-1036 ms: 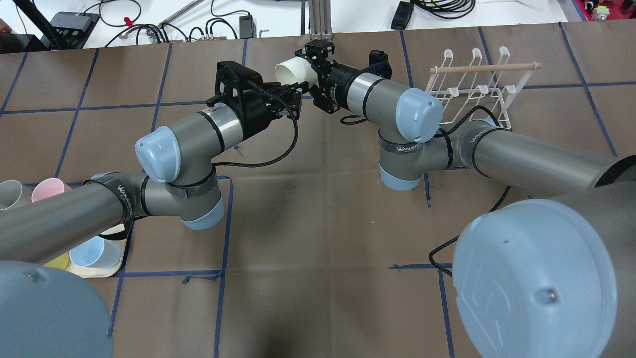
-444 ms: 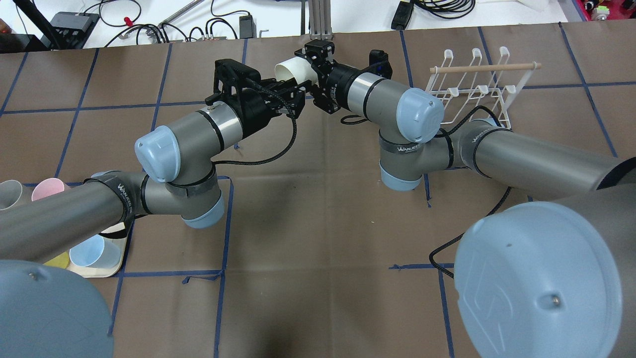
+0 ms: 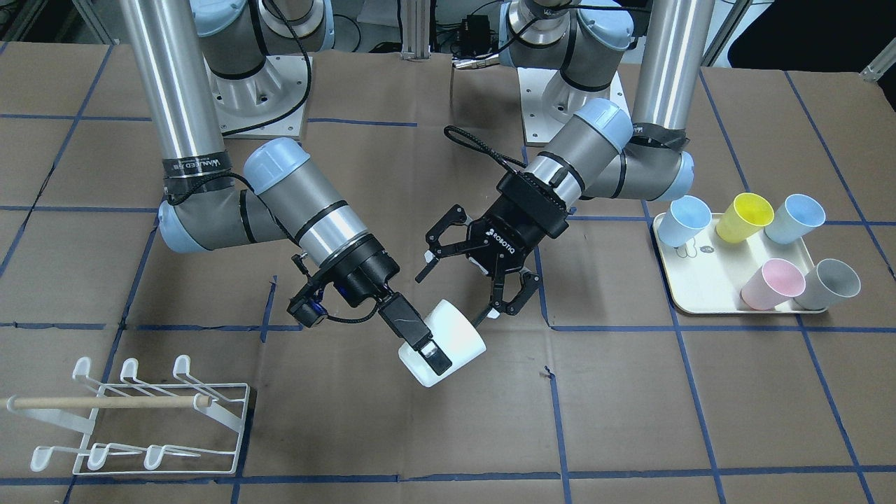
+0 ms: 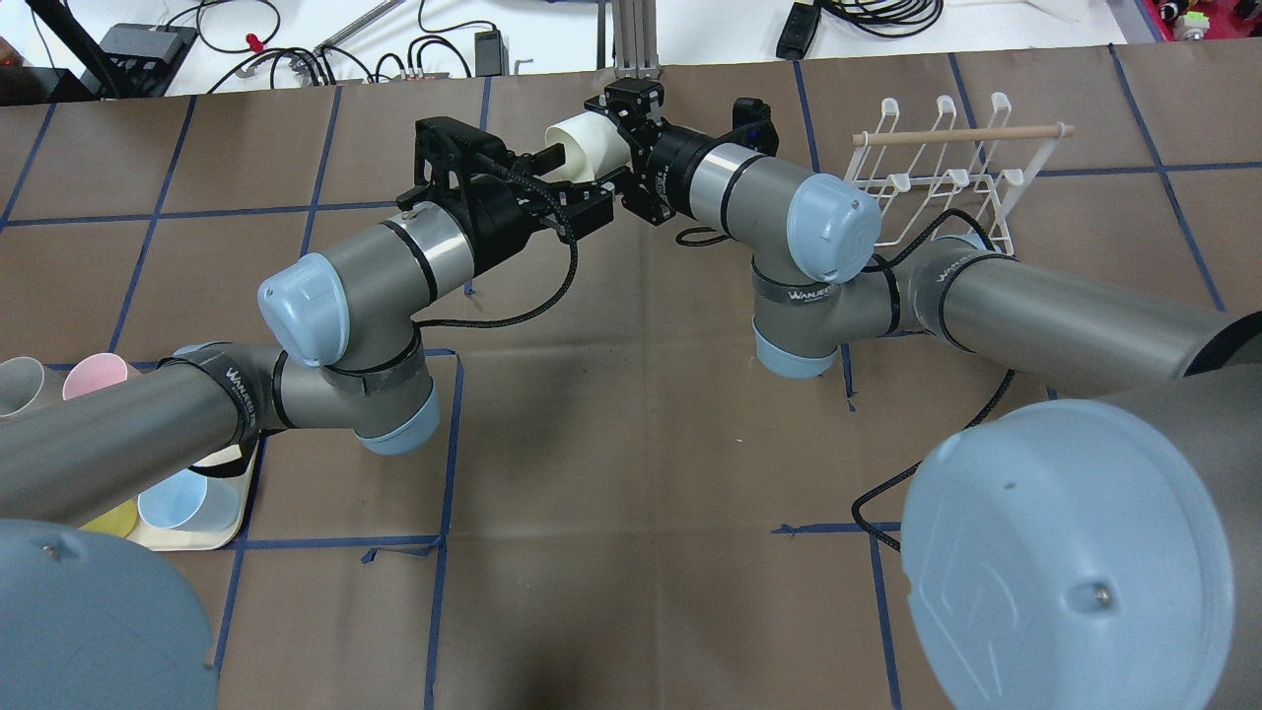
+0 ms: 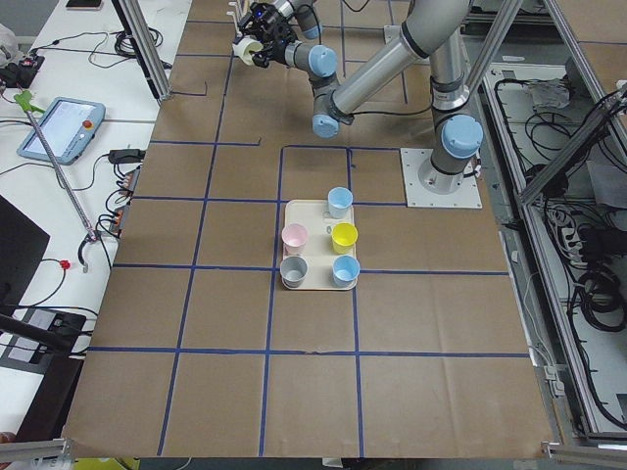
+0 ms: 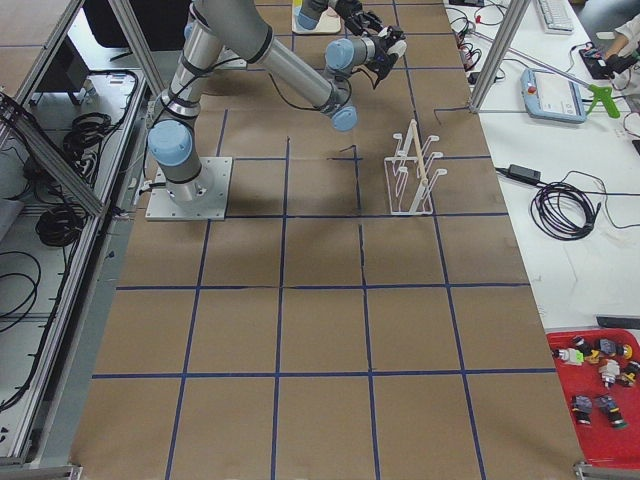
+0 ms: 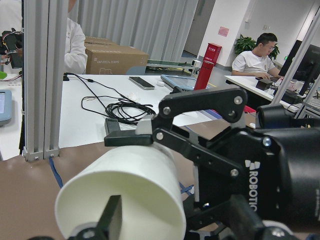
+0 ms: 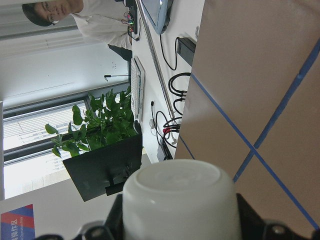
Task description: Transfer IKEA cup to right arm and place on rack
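The white IKEA cup (image 3: 455,332) hangs tilted above the table's middle, and the right arm's gripper (image 3: 437,348) is shut on its wall. In the overhead view that gripper (image 4: 619,143) clamps the cup (image 4: 582,146) from the right. My left gripper (image 3: 458,297) stands open beside the cup's mouth, its fingers spread and not pressing the cup. The left wrist view shows the cup (image 7: 125,195) close up, with a right-gripper finger (image 7: 200,105) over it. The right wrist view shows the cup's base (image 8: 175,197) between the jaws. The white wire rack (image 3: 126,413) stands at the table's right end (image 4: 937,177).
A cream tray (image 3: 700,276) with several coloured cups sits on the robot's left side. Cables and a metal post lie along the table's far edge (image 4: 631,39). People sit at desks beyond the table in the wrist views.
The left arm has shifted slightly left and away in the overhead view, its gripper opening. The cup and the right arm have held still.
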{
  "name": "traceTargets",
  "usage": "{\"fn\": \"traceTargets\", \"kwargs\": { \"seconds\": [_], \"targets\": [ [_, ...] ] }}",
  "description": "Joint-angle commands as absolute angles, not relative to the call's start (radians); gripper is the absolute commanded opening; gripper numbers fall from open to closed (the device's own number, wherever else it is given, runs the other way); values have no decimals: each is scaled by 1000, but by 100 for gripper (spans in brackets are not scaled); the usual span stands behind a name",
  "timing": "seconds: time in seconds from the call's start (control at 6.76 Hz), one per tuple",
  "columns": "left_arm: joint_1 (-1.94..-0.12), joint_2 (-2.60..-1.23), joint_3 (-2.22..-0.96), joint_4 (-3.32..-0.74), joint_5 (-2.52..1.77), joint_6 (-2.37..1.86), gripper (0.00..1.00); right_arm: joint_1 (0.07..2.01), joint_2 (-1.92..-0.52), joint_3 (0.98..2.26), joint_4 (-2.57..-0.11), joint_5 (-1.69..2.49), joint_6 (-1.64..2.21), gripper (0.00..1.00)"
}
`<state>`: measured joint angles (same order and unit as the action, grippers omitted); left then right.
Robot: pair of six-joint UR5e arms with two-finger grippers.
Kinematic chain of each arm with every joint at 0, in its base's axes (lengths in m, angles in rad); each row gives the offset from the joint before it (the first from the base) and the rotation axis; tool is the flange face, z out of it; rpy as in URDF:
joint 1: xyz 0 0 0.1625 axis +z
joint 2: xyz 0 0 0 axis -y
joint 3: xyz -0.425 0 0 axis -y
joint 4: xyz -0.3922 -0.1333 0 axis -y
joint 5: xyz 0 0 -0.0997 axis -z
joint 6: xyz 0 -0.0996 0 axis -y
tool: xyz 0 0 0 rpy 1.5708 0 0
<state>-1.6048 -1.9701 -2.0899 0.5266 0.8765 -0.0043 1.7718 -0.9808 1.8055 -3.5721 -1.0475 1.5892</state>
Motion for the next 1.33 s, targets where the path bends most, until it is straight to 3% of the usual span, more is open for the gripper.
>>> {"fn": "traceTargets", "kwargs": {
  "seconds": [0.0,0.15,0.44,0.89,1.18],
  "targets": [
    [-1507,-1881,-2188,540,847,-8,91,1769,-982,1801,-3573,-1048,1588,53],
    [-1409,-1815,-2269,538,780,-8,91,1760,-983,1801,-3573,-1043,1588,53],
    [-1326,-1784,-2299,511,759,-8,91,1708,-1002,1802,-3577,-1048,1582,53],
    [-1310,-1758,-2225,201,1049,-9,91,1642,-1116,1845,-3563,-1167,1432,53],
    [-1319,-1758,-2110,-86,1162,-11,97,1589,-1144,1865,-3562,-1292,1078,50]
  ]
}}
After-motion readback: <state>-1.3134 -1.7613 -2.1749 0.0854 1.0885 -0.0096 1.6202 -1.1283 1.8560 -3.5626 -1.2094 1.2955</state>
